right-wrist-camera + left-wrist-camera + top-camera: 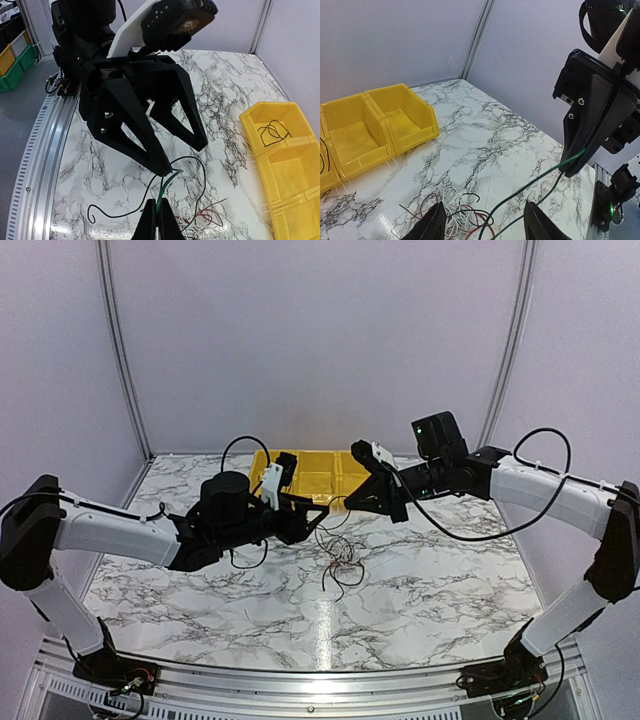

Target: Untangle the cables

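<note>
The right tool (156, 212) clamps a green wire (535, 183) lifted from the cables (340, 562), which lie tangled on the worktop (450, 590) below the left tool (484, 212), whose fingers are spread apart.

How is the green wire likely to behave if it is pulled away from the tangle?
Probably floppy: the green wire curves down from the shut fingers of the right gripper. Likely very light, since a fingertip pinch alone holds it. It may snag and drag the tangle, because it seems to run down into those loops.
</note>
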